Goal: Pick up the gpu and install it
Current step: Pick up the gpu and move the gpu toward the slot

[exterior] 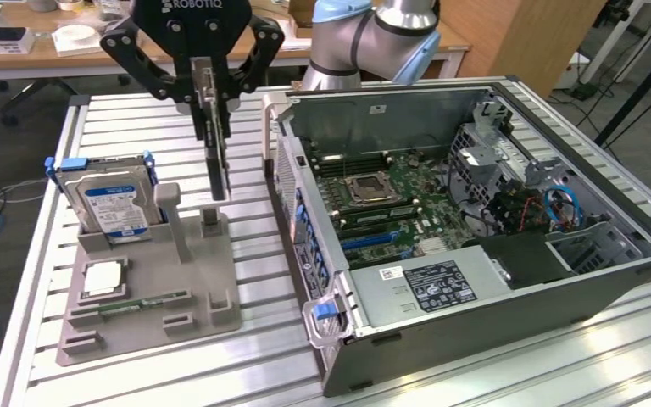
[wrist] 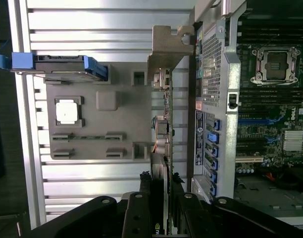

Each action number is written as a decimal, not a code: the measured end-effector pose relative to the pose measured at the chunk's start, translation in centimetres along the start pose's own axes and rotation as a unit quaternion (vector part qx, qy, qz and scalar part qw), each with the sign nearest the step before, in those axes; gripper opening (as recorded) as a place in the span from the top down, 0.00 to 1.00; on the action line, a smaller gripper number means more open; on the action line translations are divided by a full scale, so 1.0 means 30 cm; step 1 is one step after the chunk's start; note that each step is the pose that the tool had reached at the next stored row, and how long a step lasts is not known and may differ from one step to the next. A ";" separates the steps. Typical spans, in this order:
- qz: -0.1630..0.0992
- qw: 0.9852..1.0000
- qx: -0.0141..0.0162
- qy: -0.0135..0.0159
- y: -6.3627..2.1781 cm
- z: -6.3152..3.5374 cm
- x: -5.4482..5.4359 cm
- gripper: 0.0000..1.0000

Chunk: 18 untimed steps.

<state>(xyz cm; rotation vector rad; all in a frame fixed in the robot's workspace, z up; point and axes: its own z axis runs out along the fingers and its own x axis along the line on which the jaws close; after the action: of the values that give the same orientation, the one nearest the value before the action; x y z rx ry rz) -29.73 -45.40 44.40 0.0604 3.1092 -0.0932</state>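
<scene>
Gripper [exterior: 210, 89] around gpu [exterior: 219, 161] (edge-on) above stand [exterior: 207, 273]

My gripper [exterior: 214, 95] is black, its jointed linkages studded with round pins, white ROBOTIQ lettering above; my arm [exterior: 354, 41] is silver-grey with pale-blue caps.

One worktop [exterior: 597, 373] carries one open computer case [exterior: 495, 331] and one grey holder [exterior: 207, 271]. The holder bears one hard drive [exterior: 113, 199], one processor chip [exterior: 102, 278] and one memory stick [exterior: 145, 303]. There is one gpu [exterior: 217, 144], gripped by one hand [exterior: 204, 89]. The case shows one processor socket [exterior: 371, 188].
</scene>
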 end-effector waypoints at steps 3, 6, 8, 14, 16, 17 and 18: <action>0.000 1.000 0.000 0.000 0.000 0.000 -0.007 0.74; 0.000 1.000 0.000 0.000 0.001 0.001 -0.014 0.74; 0.000 1.000 0.000 0.000 0.001 0.001 -0.018 0.74; 0.000 1.000 0.000 0.000 0.001 0.001 -0.030 0.74; 0.000 1.000 0.000 0.000 0.001 0.001 -0.034 0.74; 0.000 1.000 0.000 0.000 0.001 0.001 -0.035 0.74; 0.000 1.000 0.000 0.000 0.001 0.001 -0.037 0.74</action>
<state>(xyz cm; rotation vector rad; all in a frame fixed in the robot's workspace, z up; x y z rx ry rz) -28.61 -45.40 44.40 0.0604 3.1091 -0.0932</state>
